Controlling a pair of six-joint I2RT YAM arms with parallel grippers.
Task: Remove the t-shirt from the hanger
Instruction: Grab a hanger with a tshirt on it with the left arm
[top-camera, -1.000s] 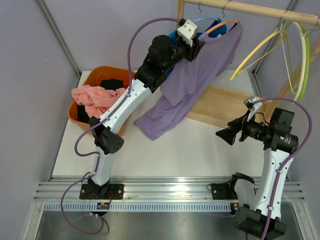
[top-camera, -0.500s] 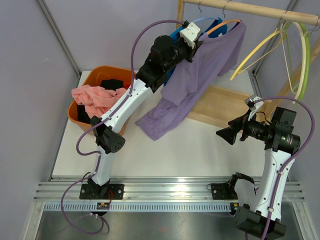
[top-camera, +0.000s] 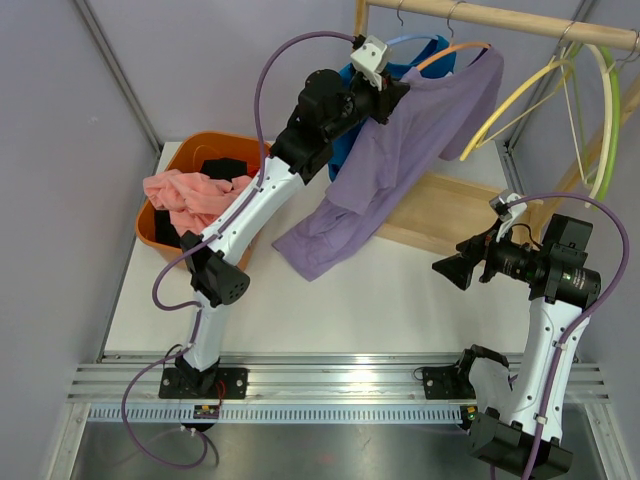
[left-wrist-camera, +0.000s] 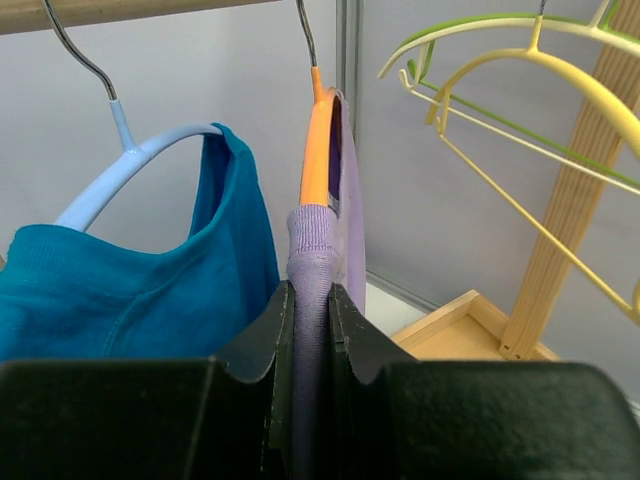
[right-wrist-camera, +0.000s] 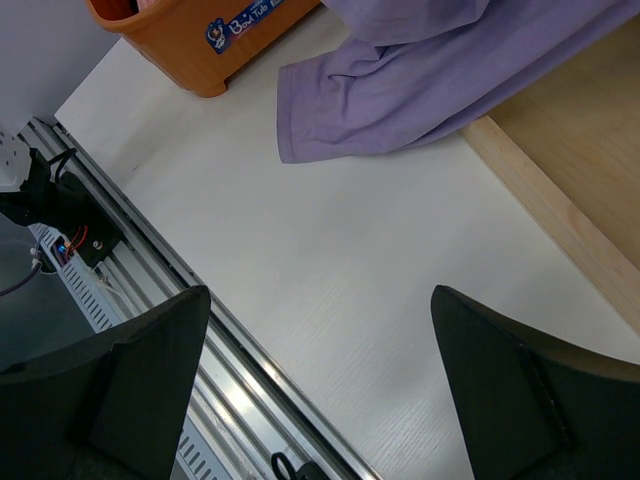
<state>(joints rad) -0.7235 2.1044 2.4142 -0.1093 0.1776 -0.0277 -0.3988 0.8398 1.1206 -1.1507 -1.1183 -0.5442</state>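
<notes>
A purple t-shirt (top-camera: 400, 150) hangs on an orange hanger (top-camera: 455, 50) from the wooden rail (top-camera: 500, 20); its hem trails on the table. My left gripper (top-camera: 392, 92) is shut on the shirt's collar, seen in the left wrist view (left-wrist-camera: 311, 300) just below the orange hanger (left-wrist-camera: 317, 140). The shirt's lower part shows in the right wrist view (right-wrist-camera: 420, 80). My right gripper (top-camera: 450, 270) is open and empty, low at the right over bare table.
A teal shirt (left-wrist-camera: 120, 290) hangs on a light blue hanger (left-wrist-camera: 120, 170) just left. Empty yellow (top-camera: 520, 95) and green (top-camera: 608, 110) hangers hang at the right. An orange bin (top-camera: 175, 215) of clothes stands at left. A wooden base (top-camera: 440, 210) lies behind.
My left gripper has pulled the collar slightly left along the hanger, and the shirt's right shoulder has shifted right and slightly down. The right arm has not moved.
</notes>
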